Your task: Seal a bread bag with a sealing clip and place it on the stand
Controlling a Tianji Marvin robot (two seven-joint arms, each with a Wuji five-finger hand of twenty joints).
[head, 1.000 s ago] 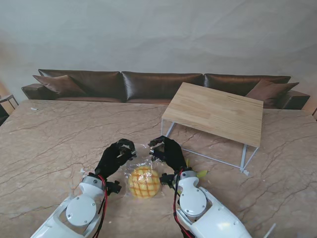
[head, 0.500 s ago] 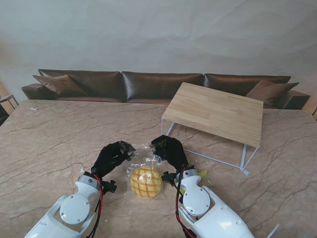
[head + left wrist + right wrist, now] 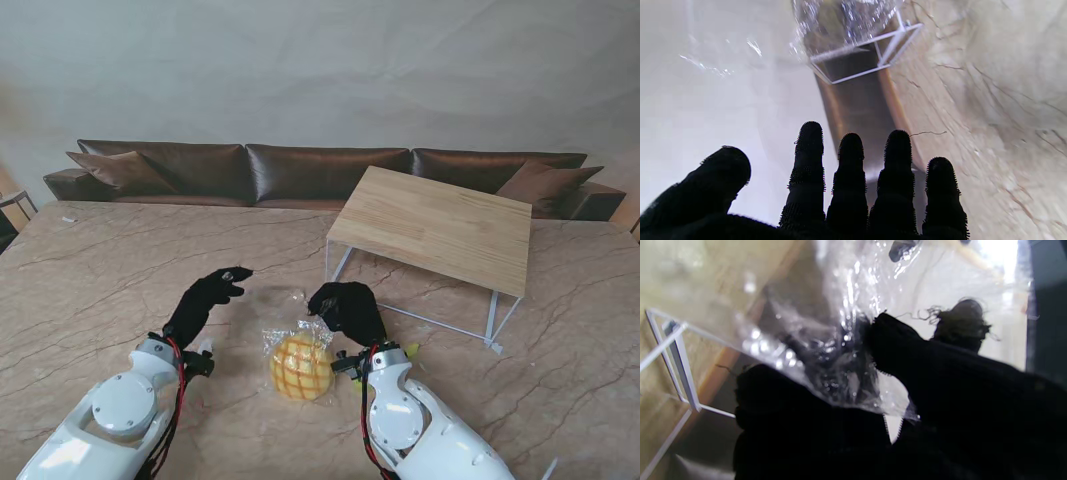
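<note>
Soft even daylight overall; wrist views blurred, with glare on plastic.

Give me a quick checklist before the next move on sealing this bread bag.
1. Right hand grips the bread bag at its neck: ok, plastic is pinched in the right wrist view.
2. Left hand free for the clip: ok, fingers apart, holding nothing.
3. Sealing clip located: cannot tell; a yellow-green piece peeks out by the right wrist.
4. Bag neck twisted shut: cannot tell.
5. Stand top free: ok.
</note>
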